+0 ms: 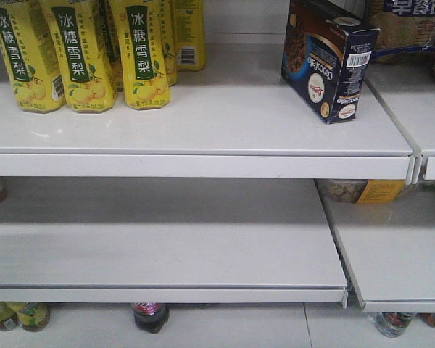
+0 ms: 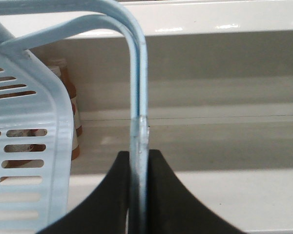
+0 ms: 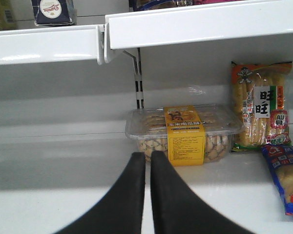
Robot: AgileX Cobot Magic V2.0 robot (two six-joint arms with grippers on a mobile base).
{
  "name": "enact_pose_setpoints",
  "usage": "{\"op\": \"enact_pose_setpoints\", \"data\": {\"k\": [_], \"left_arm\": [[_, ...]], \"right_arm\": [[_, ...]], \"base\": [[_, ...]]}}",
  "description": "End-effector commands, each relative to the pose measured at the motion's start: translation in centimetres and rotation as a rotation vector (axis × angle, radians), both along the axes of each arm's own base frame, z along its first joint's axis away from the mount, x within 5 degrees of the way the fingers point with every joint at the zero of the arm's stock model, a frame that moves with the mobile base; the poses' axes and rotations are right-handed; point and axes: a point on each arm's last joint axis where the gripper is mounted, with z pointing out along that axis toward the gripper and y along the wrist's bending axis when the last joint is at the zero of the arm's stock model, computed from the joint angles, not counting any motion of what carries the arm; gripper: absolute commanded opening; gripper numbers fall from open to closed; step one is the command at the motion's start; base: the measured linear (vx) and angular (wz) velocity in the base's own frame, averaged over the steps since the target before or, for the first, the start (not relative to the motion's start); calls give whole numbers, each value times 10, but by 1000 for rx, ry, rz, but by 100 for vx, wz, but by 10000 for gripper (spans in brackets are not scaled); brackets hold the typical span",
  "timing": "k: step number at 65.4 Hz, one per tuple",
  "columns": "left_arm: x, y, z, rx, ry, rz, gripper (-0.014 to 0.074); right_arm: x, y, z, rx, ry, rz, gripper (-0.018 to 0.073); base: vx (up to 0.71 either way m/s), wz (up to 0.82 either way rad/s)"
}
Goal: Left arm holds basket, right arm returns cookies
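Note:
The cookies (image 1: 326, 61), a dark navy box with a white barcode, stand on the top shelf at the right in the front view. Neither arm shows in that view. The box's lower edge (image 3: 52, 12) also shows at the top left of the right wrist view. My left gripper (image 2: 139, 153) is shut on a hoop handle (image 2: 136, 73) of the light blue basket, whose slotted wall (image 2: 24, 161) fills the left of that view. My right gripper (image 3: 148, 155) is shut with nothing in it, low in front of the middle shelf.
Yellow bottles (image 1: 80, 54) stand at the top shelf's left. A clear tub with a yellow label (image 3: 183, 134) sits just beyond my right fingertips, with snack bags (image 3: 261, 109) to its right. White shelf edges (image 1: 203, 163) jut forward. Bottles (image 1: 150, 315) stand on the floor level.

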Motion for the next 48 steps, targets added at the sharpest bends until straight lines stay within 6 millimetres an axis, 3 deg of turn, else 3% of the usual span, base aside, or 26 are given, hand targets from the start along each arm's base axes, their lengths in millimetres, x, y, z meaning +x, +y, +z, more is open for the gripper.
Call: {"op": "enact_pose_setpoints", "data": {"k": [1, 48], "left_arm": [[-3, 0, 21, 39, -155, 1, 0], [-3, 0, 21, 39, -155, 1, 0]], "right_arm": [[0, 0, 1, -13, -65, -3, -6], [0, 0, 1, -13, -65, -3, -6]], "base": [[0, 0], [0, 0]]}}
